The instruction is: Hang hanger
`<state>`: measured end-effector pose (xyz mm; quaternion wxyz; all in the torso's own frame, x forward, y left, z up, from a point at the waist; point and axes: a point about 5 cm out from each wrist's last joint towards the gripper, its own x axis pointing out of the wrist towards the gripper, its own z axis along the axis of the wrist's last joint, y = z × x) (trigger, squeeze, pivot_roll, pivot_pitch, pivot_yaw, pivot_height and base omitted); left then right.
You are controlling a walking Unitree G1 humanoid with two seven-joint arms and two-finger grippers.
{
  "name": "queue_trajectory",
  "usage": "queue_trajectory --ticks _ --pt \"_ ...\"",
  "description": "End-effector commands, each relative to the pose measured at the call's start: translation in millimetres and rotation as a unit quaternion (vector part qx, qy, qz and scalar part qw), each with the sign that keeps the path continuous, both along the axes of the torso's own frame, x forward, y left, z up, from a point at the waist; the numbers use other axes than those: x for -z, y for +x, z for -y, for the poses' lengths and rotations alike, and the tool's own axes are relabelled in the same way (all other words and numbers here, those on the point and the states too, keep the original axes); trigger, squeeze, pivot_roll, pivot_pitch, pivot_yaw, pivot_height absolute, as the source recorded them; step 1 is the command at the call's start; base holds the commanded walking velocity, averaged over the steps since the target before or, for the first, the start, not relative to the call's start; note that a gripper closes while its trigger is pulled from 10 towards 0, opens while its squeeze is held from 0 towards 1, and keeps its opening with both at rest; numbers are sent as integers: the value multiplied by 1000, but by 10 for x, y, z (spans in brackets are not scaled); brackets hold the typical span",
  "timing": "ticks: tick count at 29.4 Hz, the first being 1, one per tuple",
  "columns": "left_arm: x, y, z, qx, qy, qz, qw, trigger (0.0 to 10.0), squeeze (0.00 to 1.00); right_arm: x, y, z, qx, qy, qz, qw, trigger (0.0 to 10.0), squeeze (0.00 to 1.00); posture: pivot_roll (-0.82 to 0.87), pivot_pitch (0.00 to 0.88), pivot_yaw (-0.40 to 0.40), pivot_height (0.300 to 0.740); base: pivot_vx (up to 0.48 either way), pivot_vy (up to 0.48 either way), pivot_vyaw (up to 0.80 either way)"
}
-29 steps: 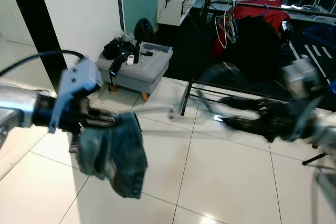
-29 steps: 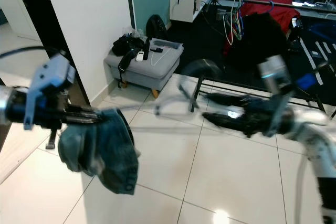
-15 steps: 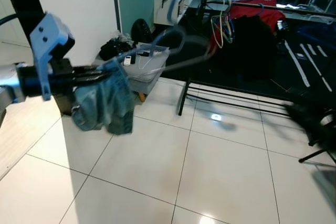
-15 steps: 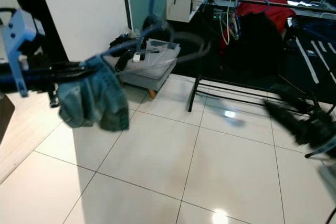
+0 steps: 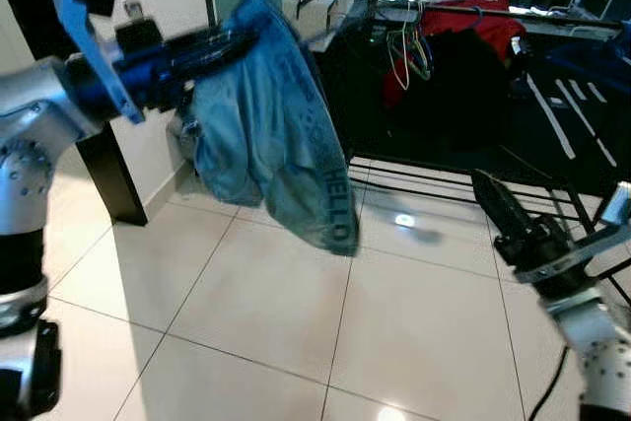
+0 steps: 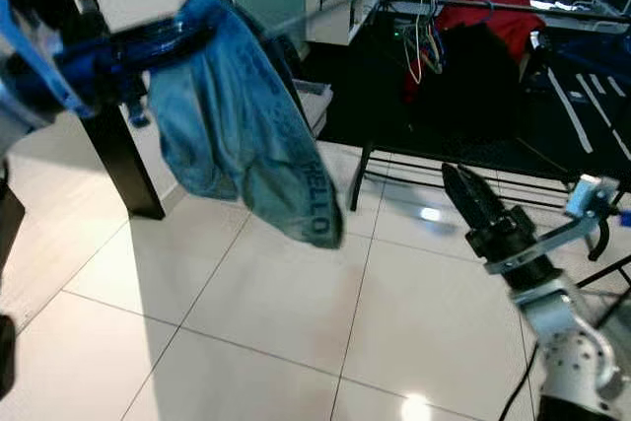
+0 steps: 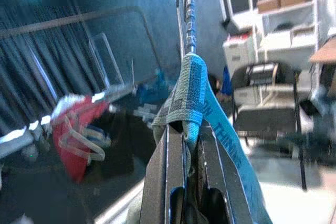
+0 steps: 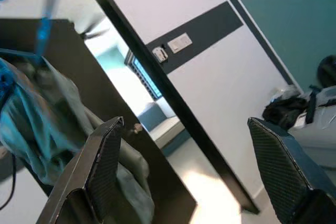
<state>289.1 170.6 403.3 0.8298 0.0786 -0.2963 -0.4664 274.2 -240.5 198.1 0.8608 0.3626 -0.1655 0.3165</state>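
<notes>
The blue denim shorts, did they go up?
Yes. The blue denim shorts rose with the left hand, from below the grey ottoman's level, and now hang apart from the clothes rail.

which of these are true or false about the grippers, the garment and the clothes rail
1. The left gripper is shut on the blue garment. True.
2. The right gripper holds the garment. False: its fingers are open and hold nothing.
3. The garment lies on the floor. False: it hangs in the air from the raised left gripper.
4. Red clothing hangs on the clothes rail at the back. True.
5. The garment already hangs on the rail. False: it is apart from the rail, nearer the robot.
</notes>
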Motion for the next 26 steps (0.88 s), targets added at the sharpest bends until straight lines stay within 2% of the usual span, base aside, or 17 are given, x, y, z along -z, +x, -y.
queue_trajectory --ticks 1,2,5,7,10,13,17,23,26 --pt "-92 -23 17 6 -22 7 1000 0 0 26 -40 -51 -23 11 -2 1000 10000 0 17 56 -15 740 0 0 0" --pt "-92 -23 17 6 -22 7 1000 0 0 26 -40 -51 -23 11 -2 1000 10000 0 17 56 -15 740 0 0 0" --pt "-139 -38 42 14 -28 10 999 0 0 78 -227 -271 -118 -26 6 993 10000 0 18 56 -11 740 0 0 0" --pt "-143 -37 42 18 -31 8 999 0 0 93 -310 -357 -155 -37 9 987 10000 0 17 56 -10 740 0 0 0" --pt "-142 -37 43 19 -30 8 999 0 0 99 -303 -362 -150 -44 5 988 10000 0 16 56 -8 740 0 0 0" --pt "-149 -33 51 25 -32 5 999 0 0 101 -209 -338 -112 -58 -8 992 10000 0 12 54 -7 740 0 0 0" --pt "-154 -40 59 32 -33 6 999 0 0 77 -139 -323 -93 -52 -12 994 10000 0 13 52 -8 740 0 0 0" --pt "-158 -59 71 39 -32 7 999 0 0 6 -48 -282 -70 -10 -8 997 10000 0 14 51 -8 740 0 0 0" --pt "-154 -74 85 44 -31 7 999 0 0 2 -34 -329 -79 0 -13 997 10000 0 12 51 -9 740 0 0 0"
